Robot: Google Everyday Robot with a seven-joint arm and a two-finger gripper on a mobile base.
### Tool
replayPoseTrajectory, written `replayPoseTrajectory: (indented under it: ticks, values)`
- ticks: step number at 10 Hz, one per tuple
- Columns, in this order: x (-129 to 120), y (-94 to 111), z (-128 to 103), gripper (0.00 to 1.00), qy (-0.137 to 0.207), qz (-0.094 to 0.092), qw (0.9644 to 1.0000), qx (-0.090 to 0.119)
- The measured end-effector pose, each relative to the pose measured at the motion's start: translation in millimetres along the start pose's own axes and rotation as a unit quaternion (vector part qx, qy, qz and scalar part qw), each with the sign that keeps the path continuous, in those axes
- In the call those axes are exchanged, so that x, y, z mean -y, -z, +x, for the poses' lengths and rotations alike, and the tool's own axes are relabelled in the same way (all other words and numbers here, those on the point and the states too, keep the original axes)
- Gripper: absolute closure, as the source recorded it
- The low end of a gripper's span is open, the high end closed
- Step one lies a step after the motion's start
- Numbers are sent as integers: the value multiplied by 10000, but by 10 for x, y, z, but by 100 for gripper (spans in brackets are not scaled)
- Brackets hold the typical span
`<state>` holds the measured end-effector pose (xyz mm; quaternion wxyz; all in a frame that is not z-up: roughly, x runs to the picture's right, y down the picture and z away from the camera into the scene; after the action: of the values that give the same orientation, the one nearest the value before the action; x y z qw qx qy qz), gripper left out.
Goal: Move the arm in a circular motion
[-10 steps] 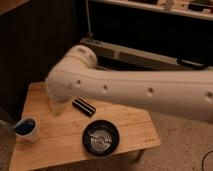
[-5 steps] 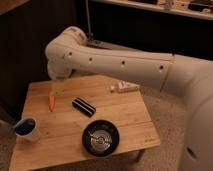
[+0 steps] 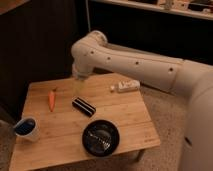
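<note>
Arm (image 3: pixel 135 65) stretched in from the right edge of the view, a thick white segment running up and left to a rounded joint above the back of the wooden table (image 3: pixel 125 117), then turning downward. Gripper (image 3: pixel 78 85) hung below that joint over the back-left part of the tabletop. It was above the surface and, as far as I could see, touching nothing. Open or closed, I could not tell. On the table were an orange carrot (image 3: pixel 51 100) just left of the gripper and nearer the front, a small black block (image 3: pixel 83 106) near the middle, a black bowl (image 3: pixel 101 138) at the front, a blue-and-white cup (image 3: pixel 26 128) at the front-left corner, and a pale bottle-like thing (image 3: pixel 126 86) lying toward the back right. My read was that this was a free-air circle with nothing to grasp, so the step in hand was just tracing the loop. To do it well, I judged I should hold the gripper at one height, clear of the carrot and the block, which sat closest beneath it. I also wanted an even radius, a steady speed, and the joints driven together so the path came out round rather than oval and closed on its own start point. The risks I flagged were a dip on the near side of the loop, which could sweep the carrot or nudge the block, and a swing too wide toward the back right, which could clip the bottle-like thing. The bowl and cup looked well apart from the gripper and less of a worry. I could not judge how much of the circle was done.
</note>
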<state>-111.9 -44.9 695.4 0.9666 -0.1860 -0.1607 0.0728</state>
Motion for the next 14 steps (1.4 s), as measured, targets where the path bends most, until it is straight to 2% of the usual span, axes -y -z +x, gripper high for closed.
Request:
replayPoseTrajectory:
  ticks: [1,4,6,7,9,11,14]
  values:
    - [-82,37,359,20,-275,-51,9995,-138]
    - [-379,122,1063,20,-815,-201,9954,-459]
    - [-594,193,1477,20,-1120,-288,9909,-692]
    - [-800,252,1774,20,-1328,-375,9863,-902]
    - [-1111,362,2127,20,-1541,-470,9803,-1143]
    - [-1420,540,2395,20,-1525,-519,9796,-1203]
    - [-1721,729,2338,20,-1170,-532,9857,-1093]
